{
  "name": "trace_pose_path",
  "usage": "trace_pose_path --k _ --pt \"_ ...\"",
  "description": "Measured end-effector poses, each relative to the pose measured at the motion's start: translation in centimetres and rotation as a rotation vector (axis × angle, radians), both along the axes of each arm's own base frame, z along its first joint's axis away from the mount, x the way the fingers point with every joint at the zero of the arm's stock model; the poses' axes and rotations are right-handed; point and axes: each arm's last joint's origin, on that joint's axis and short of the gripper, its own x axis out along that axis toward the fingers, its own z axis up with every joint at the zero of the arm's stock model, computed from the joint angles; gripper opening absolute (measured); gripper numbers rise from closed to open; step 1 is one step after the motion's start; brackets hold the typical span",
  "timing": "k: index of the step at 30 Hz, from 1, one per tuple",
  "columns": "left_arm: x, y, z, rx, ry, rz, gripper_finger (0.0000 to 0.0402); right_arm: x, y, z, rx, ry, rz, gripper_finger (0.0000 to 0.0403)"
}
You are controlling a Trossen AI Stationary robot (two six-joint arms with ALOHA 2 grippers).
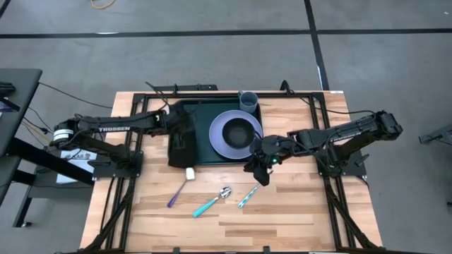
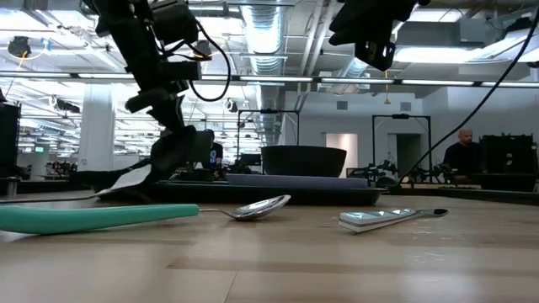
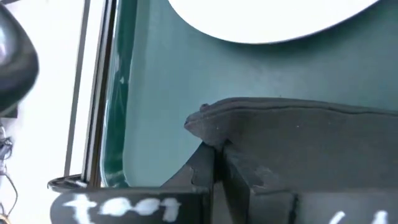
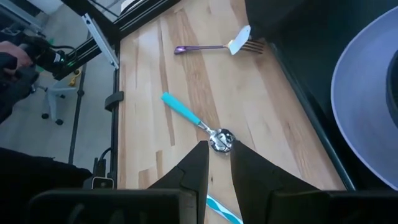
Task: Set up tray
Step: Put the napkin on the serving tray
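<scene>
A dark green tray [image 1: 201, 116] lies at the table's far middle. On it sits a lavender plate [image 1: 220, 137] with a dark bowl [image 1: 242, 131], and a grey-blue cup [image 1: 248, 101] stands in its far right corner. My left gripper [image 1: 181, 131] is shut on a black cloth [image 1: 182, 149] over the tray's left end. My right gripper [image 1: 261, 175] hovers open above the wood near the tray's near right corner, with nothing between its fingers [image 4: 198, 163]. A teal-handled spoon [image 1: 212, 202], a knife [image 1: 247, 196] and a purple-handled fork [image 1: 176, 192] lie on the wood. My left gripper pinches the black cloth at a raised edge or fold [image 3: 208, 124] between its two fingers, slanting down from the table's left. How many layers it has cannot be told. The cloth hangs bunched below the fingers [image 2: 181, 151], and its lower part rests on the tray's left end.
A white bit [image 1: 190, 173] lies at the fork's tines by the tray's near edge. Black frame rails run along the table's left and right sides. Bare wood [image 1: 282, 226] spreads toward the near edge. A person [image 2: 461, 147] stands in the room behind.
</scene>
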Motion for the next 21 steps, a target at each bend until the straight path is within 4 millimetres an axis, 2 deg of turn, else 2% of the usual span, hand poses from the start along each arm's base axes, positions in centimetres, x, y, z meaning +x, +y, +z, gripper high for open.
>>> trace_pose_path --k 6,12,16,21 --pt "0.3 1.2 -1.0 -0.022 0.020 0.025 0.0000 0.1 -0.6 0.0 0.001 0.000 -0.024 0.0060" --pt "1.9 2.1 -2.8 -0.049 0.099 0.036 0.0000 0.2 -1.2 0.0 0.007 0.001 -0.049 0.0060" --pt "2.8 3.1 -2.9 -0.055 0.101 0.063 0.0000 0.2 -1.4 0.0 0.007 0.001 -0.054 0.0060" --pt "3.3 4.8 -2.1 -0.023 0.078 0.068 0.0000 0.2 -1.5 0.0 0.007 0.001 -0.060 0.0060"
